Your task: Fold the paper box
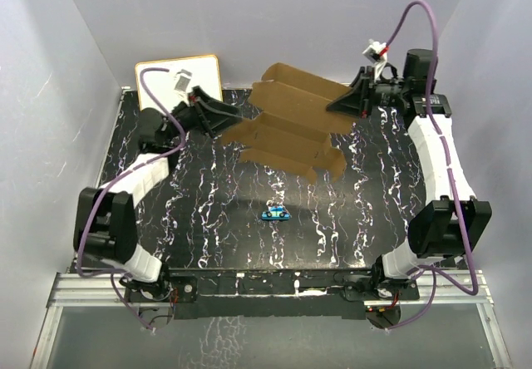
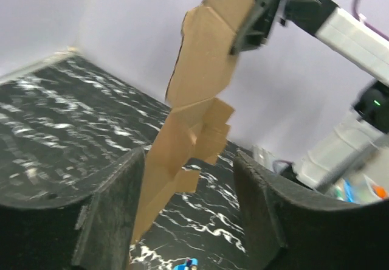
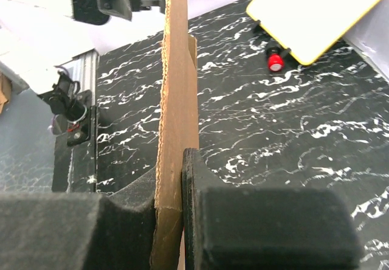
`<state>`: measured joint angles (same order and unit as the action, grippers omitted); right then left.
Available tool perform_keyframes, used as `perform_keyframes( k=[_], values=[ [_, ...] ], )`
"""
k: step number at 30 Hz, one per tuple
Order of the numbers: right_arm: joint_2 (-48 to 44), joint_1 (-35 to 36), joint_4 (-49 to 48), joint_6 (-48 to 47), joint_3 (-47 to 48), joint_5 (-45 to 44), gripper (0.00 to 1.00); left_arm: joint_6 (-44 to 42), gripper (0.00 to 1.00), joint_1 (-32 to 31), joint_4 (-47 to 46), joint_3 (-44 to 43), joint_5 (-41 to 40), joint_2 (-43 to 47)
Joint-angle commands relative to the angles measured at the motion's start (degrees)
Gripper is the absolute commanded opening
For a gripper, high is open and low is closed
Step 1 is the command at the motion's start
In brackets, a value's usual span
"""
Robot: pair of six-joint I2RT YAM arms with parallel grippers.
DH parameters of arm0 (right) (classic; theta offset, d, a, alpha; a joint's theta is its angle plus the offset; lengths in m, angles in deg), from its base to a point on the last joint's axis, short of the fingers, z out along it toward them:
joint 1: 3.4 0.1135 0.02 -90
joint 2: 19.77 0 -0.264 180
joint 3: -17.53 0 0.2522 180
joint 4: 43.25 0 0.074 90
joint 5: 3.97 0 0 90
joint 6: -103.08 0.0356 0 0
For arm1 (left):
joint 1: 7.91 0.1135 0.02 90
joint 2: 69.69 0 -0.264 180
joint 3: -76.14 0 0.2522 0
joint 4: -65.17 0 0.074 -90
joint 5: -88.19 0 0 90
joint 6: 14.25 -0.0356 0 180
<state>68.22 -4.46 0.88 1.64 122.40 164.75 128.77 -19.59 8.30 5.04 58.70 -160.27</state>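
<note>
The paper box (image 1: 291, 132) is being held up as a flat die-cut sheet over the desk (image 1: 208, 219), toward twelve o'clock, slanting from eleven to one. The right gripper (image 1: 349, 101) is pinching its one-o'clock edge, jaws clamped on the board. The left gripper (image 1: 218, 118) is straddling the eleven-o'clock end, jaws apart and gripping nothing. The sheet is plain brown corrugated card, matte, with tabs and scored flaps. It is probably light, stiff across its panels and hinging easily at the creases, so taking hold near an edge beside a score seems best.

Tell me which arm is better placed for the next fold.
Probably the left. The left gripper is open around the paper box edge, free to work a flap; the right gripper is shut on it, holding it.
</note>
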Motion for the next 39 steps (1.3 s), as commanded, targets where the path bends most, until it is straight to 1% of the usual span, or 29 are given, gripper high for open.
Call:
perform_keyframes(
  k=[1,3,5,6,7,8,9,10,12,13,15,16,20,24,28,30,35,39],
  values=[
    [-3.9,-2.9,-7.3,4.3,-0.2,4.5,0.08,-8.9,0.62,7.9,11.0,5.5,-11.4,11.6],
    [-4.6,-3.3,-9.8,6.7,-0.7,4.3,0.08,-7.1,0.7,11.6,11.5,9.8,-14.9,16.0],
    [-4.6,-3.4,-11.2,8.2,0.0,3.7,0.08,-6.7,0.81,13.2,10.9,13.2,-17.4,18.6],
    [-4.4,-3.5,-11.2,8.7,0.8,3.5,0.08,-7.0,0.84,13.4,11.4,14.4,-18.1,19.6],
    [-4.1,-3.6,-11.2,9.3,1.8,3.2,0.08,-7.1,0.84,13.4,12.0,15.2,-18.2,19.7],
    [-3.7,-3.7,-11.2,9.9,2.8,2.8,0.08,-7.1,0.83,13.4,12.7,16.0,-18.3,19.7],
    [-3.4,-3.7,-11.2,10.4,3.6,2.3,0.08,-7.1,0.8,13.6,13.3,16.9,-18.9,19.6],
    [-3.3,-3.7,-11.2,10.7,4.3,2.0,0.08,-7.2,0.75,13.6,14.0,17.8,-19.6,19.5],
    [-3.0,-3.7,-11.2,11.4,5.3,1.4,0.08,-6.9,0.59,13.9,14.6,20.2,-21.4,19.5],
    [-3.0,-3.7,-11.2,11.6,5.6,1.3,0.08,-6.7,0.53,14.0,14.2,21.4,-21.9,19.4],
    [-2.9,-3.7,-11.3,12.0,5.8,1.6,0.08,-6.7,0.42,14.0,11.6,23.7,-21.6,19.0],
    [-3.0,-3.7,-11.6,12.3,5.8,1.7,0.08,-6.6,0.37,14.0,9.1,24.7,-20.9,18.6],
    [-3.0,-3.7,-13.1,14.1,6.0,2.2,0.08,-6.3,0.36,11.6,-1.3,28.5,-19.7,16.8],
    [-2.7,-3.7,-15.1,16.6,6.9,2.1,0.08,-8.7,0.36,7.5,-2.0,29.3,-22.3,13.3],
    [-2.4,-3.7,-15.5,17.7,8.2,2.3,0.08,-5.5,0.36,6.2,-8.9,29.7,-22.8,8.0],
    [-2.5,-3.7,-16.3,18.4,8.0,2.4,0.08,-4.5,0.36,6.2,-11.8,29.8,-22.1,7.3],
    [-2.9,-3.7,-19.2,21.0,6.0,3.1,0.08,-6.6,0.36,5.8,-9.4,28.6,-21.4,8.6],
    [-2.9,-3.7,-20.3,21.8,5.7,3.5,0.08,-6.2,0.38,4.0,-12.3,26.9,-18.4,6.5]
  ],
)
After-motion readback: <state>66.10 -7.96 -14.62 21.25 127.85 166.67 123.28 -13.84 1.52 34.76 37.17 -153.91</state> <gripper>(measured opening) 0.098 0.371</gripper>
